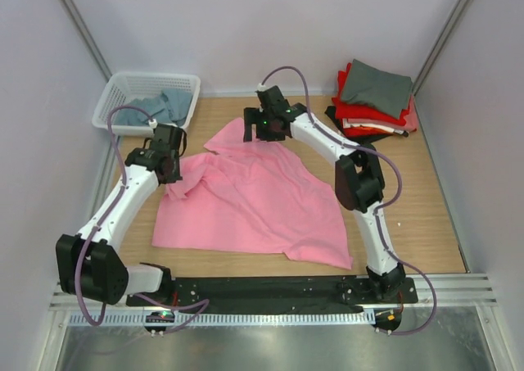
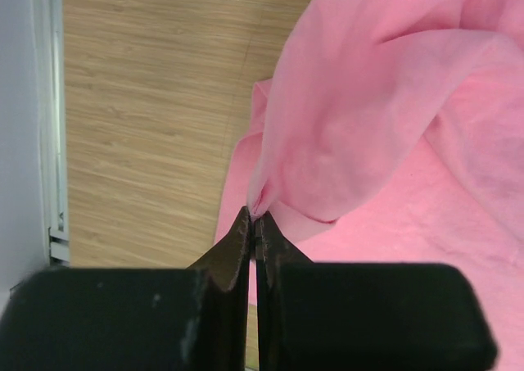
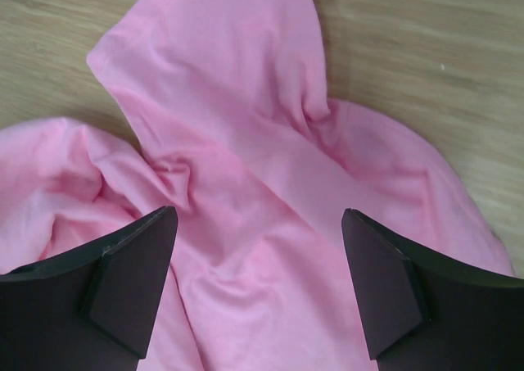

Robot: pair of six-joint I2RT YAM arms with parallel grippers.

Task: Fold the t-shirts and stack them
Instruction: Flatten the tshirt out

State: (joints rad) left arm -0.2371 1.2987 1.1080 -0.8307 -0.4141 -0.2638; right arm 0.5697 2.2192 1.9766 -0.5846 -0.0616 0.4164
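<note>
Pink shirt [image 1: 254, 199] lies rumpled on the table [image 1: 409, 215]. Left gripper [image 2: 255, 215] is clamped on a thin fold at its left edge; right gripper [image 3: 258, 215] hangs over its far side, jaws wide. That slim pinch may slip under a pull, and one-sided lifting would bunch the cloth.

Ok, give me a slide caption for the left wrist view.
Left gripper shut on a fold of the pink t-shirt, with wooden table alongside.

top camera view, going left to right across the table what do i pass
white basket → pink t-shirt → stack of folded t-shirts
</note>
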